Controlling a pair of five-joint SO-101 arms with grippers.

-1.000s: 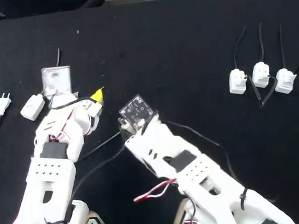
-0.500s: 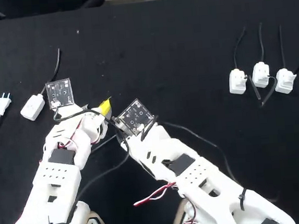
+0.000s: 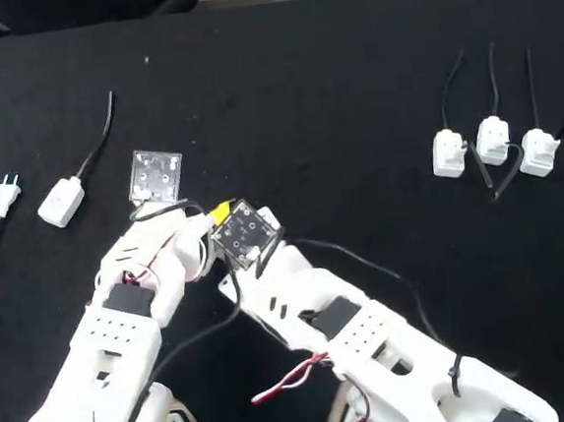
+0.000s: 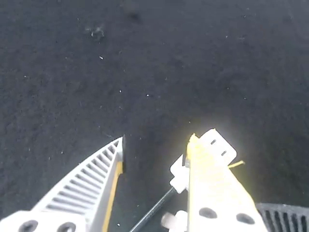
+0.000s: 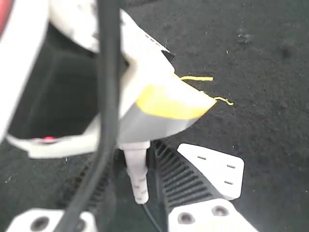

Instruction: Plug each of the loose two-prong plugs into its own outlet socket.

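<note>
A white socket block (image 4: pixel 217 147) with two slots is just past the yellow finger (image 4: pixel 212 188) of my left gripper (image 4: pixel 157 140). That gripper is open, and a white cord sleeve (image 4: pixel 178 174) on a black cord sits in its gap. The same block (image 5: pixel 212 169) and sleeve (image 5: pixel 137 179) show up close at my right gripper (image 5: pixel 135 154), with the left arm's yellow tip (image 5: pixel 169 104) over them. In the high view both arms meet mid-table at the yellow tip (image 3: pixel 218 214). A loose two-prong plug (image 3: pixel 6 193) lies far left, next to a white socket (image 3: pixel 61 202).
Three white corded sockets (image 3: pixel 448 152), (image 3: pixel 493 138), (image 3: pixel 538 149) stand in a row at the right. A black cord (image 3: pixel 198 327) trails from the two grippers back toward the arm bases. The far edge of the table (image 3: pixel 300 81) is bare black cloth.
My left arm has swung right, away from the white socket at the left, until its yellow tip met the right arm's wrist. The right arm has edged slightly left.
</note>
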